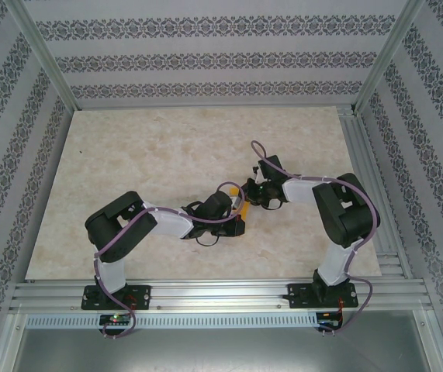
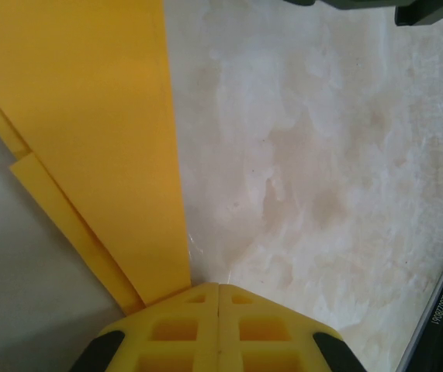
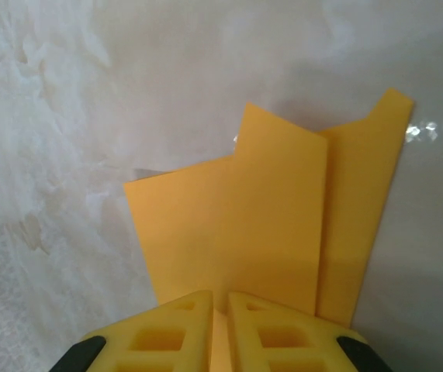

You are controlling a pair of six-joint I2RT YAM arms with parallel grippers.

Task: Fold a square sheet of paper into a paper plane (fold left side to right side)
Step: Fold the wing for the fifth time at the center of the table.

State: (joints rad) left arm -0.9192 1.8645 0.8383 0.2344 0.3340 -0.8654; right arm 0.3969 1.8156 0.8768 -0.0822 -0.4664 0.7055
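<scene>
Close under the left wrist camera, the left pincer [image 2: 219, 288] is closed, its two yellow fingers pressed flat together along a seam. The paper [image 2: 89, 116], orange-yellow and folded into layers, lies just left of them. Its narrow end runs down to the left finger's tip, and it widens away toward the upper left over the pale marbled worktop [image 2: 322, 194]. Whether any paper is caught in the seam I cannot tell.

In the right wrist view, the right pincer [image 3: 219, 301] is partly open at the paper [image 3: 237, 225], with a thin orange strip showing between its fingers. The sheet spreads away from the tips in overlapping layers with stepped far edges.

From above, both pincers meet near the middle of the worktop [image 1: 167, 147]. The left pincer [image 1: 239, 219] is on the near side and the right pincer [image 1: 250, 194] just beyond it, with a sliver of yellow between them
</scene>
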